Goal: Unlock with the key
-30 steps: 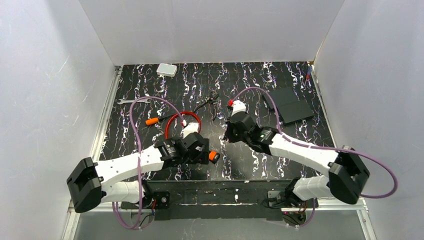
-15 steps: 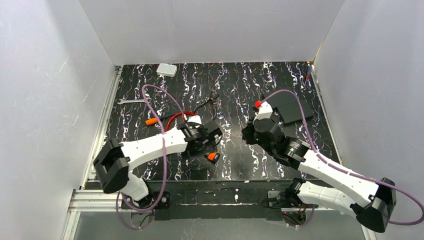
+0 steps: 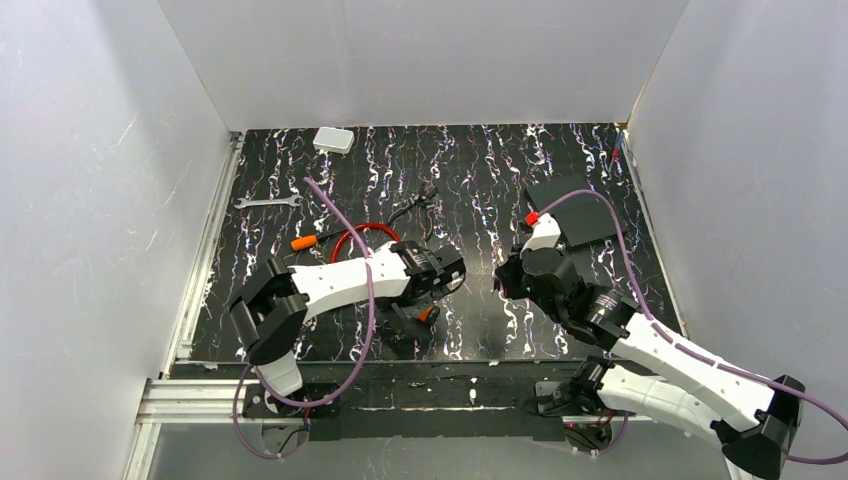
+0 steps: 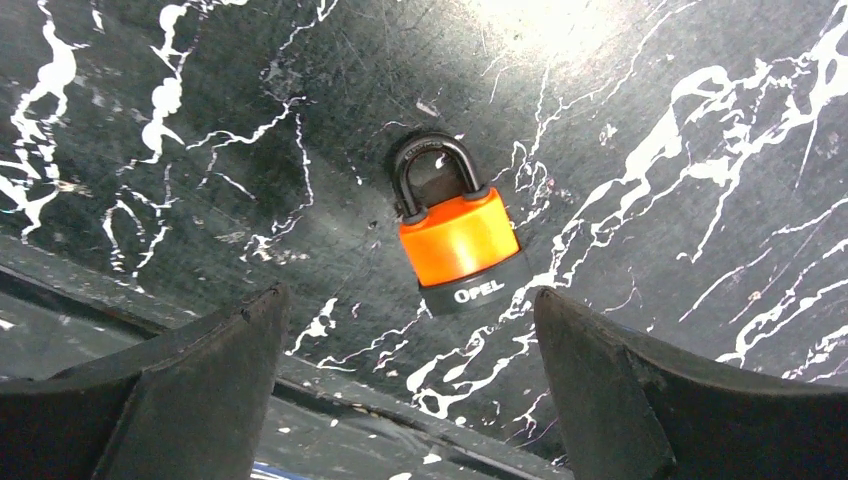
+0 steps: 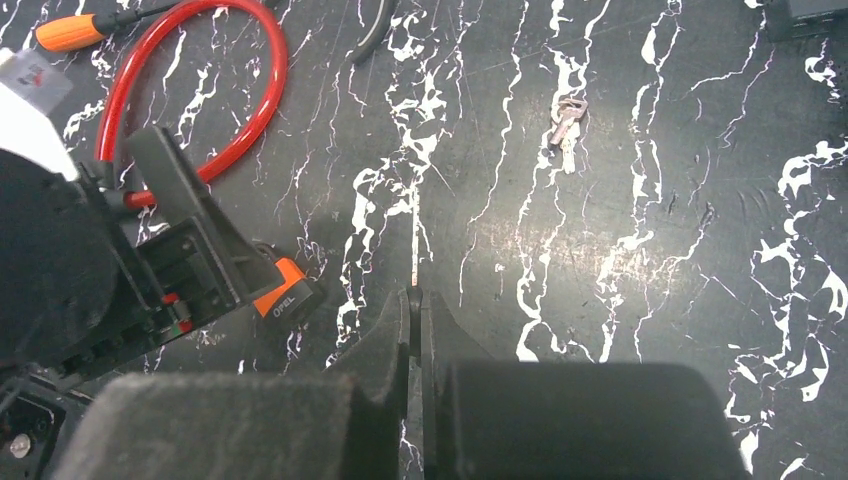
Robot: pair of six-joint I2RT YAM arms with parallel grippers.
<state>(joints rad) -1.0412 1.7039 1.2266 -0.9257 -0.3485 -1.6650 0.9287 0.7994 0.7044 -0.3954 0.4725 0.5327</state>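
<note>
The orange padlock (image 4: 460, 240) with a black base and black shackle lies flat on the dark marbled table; it also shows in the top view (image 3: 427, 313) and the right wrist view (image 5: 283, 291). My left gripper (image 4: 407, 293) hangs open and empty just above it, with the padlock between and ahead of the fingers. My right gripper (image 5: 413, 296) is shut on the key (image 5: 413, 275); its black head sits between the fingers and its thin blade sticks out forward. In the top view the right gripper (image 3: 500, 270) is to the right of the padlock, apart from it.
A red cable loop (image 3: 362, 234), an orange-handled screwdriver (image 3: 304, 242), black-handled pliers (image 3: 415, 208) and a wrench (image 3: 265, 202) lie behind the left arm. A small silver key (image 5: 567, 118) lies loose. A white box (image 3: 333, 139) sits far left and a black flat box (image 3: 578, 210) far right.
My left gripper has swung from beside the padlock to a spot above it, further right; the padlock has stayed put. My right arm has moved right and nearer, still shut.
</note>
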